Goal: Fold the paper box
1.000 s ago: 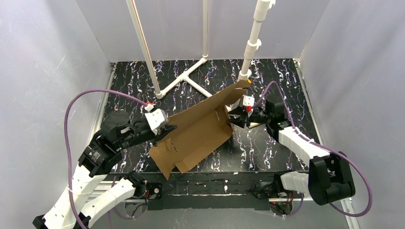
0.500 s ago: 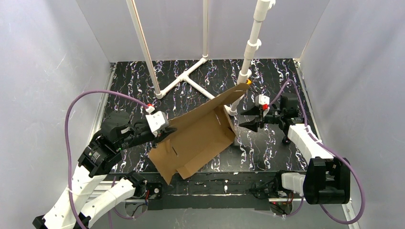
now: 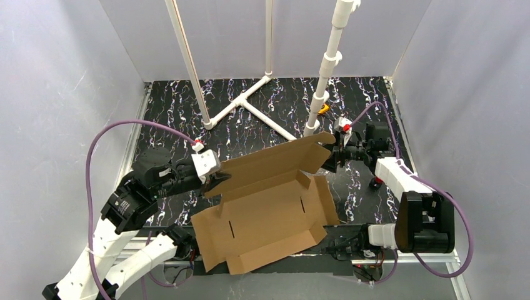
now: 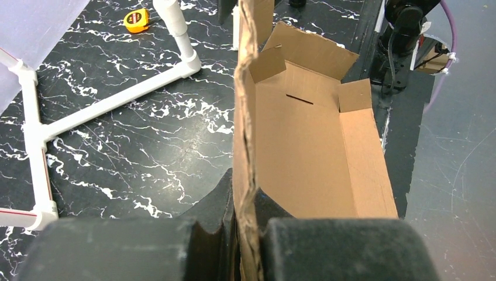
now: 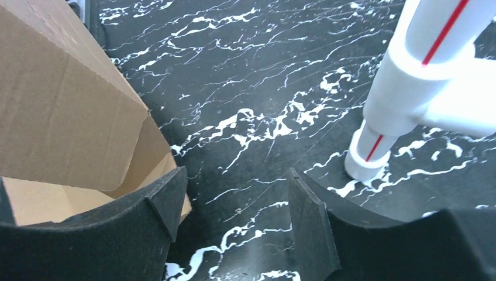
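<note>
what changed: a second ago the paper box [image 3: 269, 209] was tipped up on edge with both arms on it. Now the right jaws have let go and backed off to the right, and the box has flopped down open.

box now: the big base panel is hanging inside-up above the counter [image 3: 187, 106], with its near edge out over the front rim by the arm bases. The long back panel stands up along the far side, and the small end flaps are only half raised.

left jaws: clenched on the left end of that upright back panel. In the wrist view the cardboard edge runs straight up between the two pads.

right jaws: released and spread, with only bare counter between them. The right corner of the back panel sits just beside the left finger [image 5: 158, 211], not in the gap. I can't tell if it's touching.

nearby: the white pipe [image 5: 409, 76] is off to the right of those jaws.

what it means: my guess is it's early days. The sheet's just opened out, and the walls and lid aren't folded yet.
</note>
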Controlling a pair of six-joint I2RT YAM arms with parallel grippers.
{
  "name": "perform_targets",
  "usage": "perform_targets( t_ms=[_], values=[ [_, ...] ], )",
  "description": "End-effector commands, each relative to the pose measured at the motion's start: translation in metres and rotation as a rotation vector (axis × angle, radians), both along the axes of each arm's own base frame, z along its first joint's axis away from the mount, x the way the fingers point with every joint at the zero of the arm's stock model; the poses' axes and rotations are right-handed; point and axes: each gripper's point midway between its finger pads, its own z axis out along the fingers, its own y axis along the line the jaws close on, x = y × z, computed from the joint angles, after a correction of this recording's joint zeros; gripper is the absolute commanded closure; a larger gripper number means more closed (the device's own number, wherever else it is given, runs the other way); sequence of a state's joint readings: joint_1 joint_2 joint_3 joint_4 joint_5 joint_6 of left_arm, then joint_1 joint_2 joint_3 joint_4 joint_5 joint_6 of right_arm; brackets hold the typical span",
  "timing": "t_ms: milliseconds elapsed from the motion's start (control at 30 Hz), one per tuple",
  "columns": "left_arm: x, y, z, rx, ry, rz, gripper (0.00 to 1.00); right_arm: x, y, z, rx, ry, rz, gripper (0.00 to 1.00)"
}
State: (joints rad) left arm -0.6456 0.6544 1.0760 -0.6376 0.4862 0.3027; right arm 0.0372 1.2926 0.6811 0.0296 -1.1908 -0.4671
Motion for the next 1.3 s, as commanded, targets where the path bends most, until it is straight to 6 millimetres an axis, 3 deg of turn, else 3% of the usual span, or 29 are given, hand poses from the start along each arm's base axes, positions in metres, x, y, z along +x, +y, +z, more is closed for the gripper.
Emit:
perform_targets(
  t_ms=[0,167,400,800,933,1067,1267],
  values=[
    [0.003,0.002,0.005,-0.015,-0.027,0.021,1.00,-0.015,-0.004,-0.001,-0.044,0.076,0.023,0.28],
    [0.016,0.007,0.010,-0.014,-0.078,0.085,1.00,-0.004,-0.027,0.010,-0.023,0.072,-0.061,0.27],
    [0.021,0.009,0.057,-0.068,-0.210,0.093,1.00,0.007,-0.042,0.019,-0.019,0.073,-0.114,0.26],
    [0.040,0.010,0.111,-0.043,-0.419,0.110,1.00,0.069,-0.064,0.022,-0.019,0.076,-0.415,0.29],
    [0.045,0.002,0.105,-0.011,-0.431,0.066,1.00,0.083,-0.059,0.023,0.001,0.051,-0.408,0.29],
    [0.045,-0.005,0.084,0.000,-0.387,0.033,1.00,0.094,-0.049,0.020,0.005,0.013,-0.384,0.29],
    [0.053,0.006,0.048,0.077,-0.368,0.092,1.00,0.088,-0.027,0.012,0.008,-0.017,-0.322,0.28]
  ],
)
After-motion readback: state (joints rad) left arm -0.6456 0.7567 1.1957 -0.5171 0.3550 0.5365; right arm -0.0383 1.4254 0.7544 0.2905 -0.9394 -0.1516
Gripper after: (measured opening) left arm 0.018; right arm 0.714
